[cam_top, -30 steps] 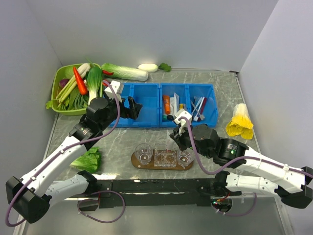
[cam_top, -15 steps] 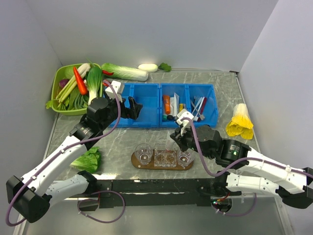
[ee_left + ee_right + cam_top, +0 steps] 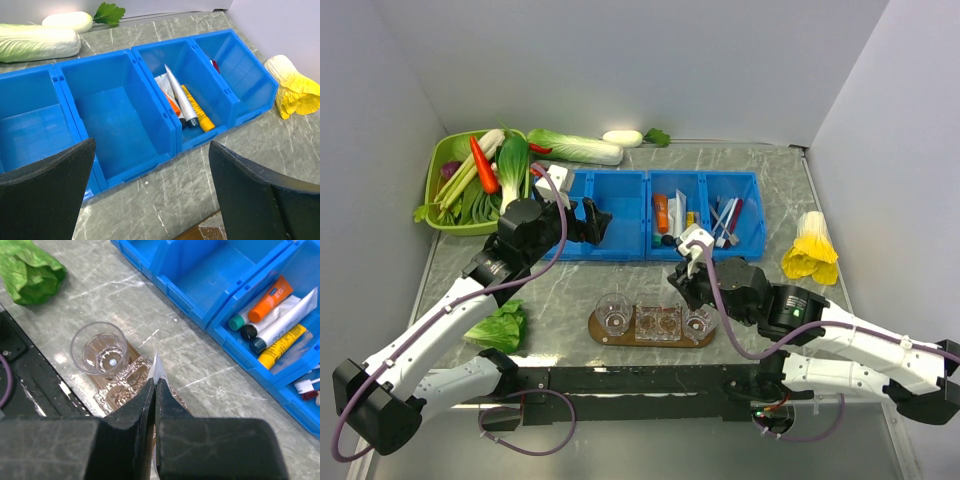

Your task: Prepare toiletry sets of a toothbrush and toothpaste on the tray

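- While the left gripper hangs wide open and empty over the rigid blue plastic bins, placing seems the step in hand.
- Tray: flat brown wood, at six o'clock of the bins.
- Right gripper pinches a thin white toothpaste crimp above it; next, lower and release.

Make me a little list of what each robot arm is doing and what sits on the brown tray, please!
left tool: open wide, hovering over the blue bins, holding nothing
right tool: shut on the flat white end of a toothpaste, above the tray
tray: brown wood, carrying two clear cups with a clear square block between them
cup nearest the right wrist camera: looks empty
blue bins: one holds tubes in white, orange and yellow
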You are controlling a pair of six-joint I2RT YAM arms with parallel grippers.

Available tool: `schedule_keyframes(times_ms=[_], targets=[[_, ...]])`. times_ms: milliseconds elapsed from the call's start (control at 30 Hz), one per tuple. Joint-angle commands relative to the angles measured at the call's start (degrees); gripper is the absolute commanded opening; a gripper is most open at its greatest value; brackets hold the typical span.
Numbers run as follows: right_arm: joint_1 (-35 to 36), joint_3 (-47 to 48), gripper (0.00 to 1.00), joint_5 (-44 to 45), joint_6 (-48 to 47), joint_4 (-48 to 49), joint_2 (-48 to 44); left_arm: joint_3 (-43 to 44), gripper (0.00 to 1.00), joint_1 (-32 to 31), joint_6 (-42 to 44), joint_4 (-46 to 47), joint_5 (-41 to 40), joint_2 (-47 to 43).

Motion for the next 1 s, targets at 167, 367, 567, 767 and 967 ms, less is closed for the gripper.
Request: schedule_keyframes(times_ms=[167, 367, 567, 767, 967], targets=[[0.6, -1.1, 0.0, 1.9, -0.2, 3.6, 0.7, 0.2, 0.99, 0.1, -0.1, 1.6, 0.8, 0.3], [0.8, -2.0, 0.0, 2.0, -0.2, 4.1, 0.9, 0.3, 1.0, 0.1, -0.1, 1.6, 0.8, 0.6], [0.6, -3.3, 0.0, 2.0, 0.1, 5.3, 0.6, 0.3, 0.99, 0.2, -0.1, 1.6, 0.8, 1.0], [0.7, -4.2, 0.0, 2.1, 0.2, 5.9, 0.6, 0.3, 0.99, 0.1, -0.1, 1.7, 0.8, 1.0], [0.7, -5.2, 0.0, 2.2, 0.2, 7.2, 0.7, 0.3, 0.99, 0.1, -0.1, 1.7, 0.8, 1.2]])
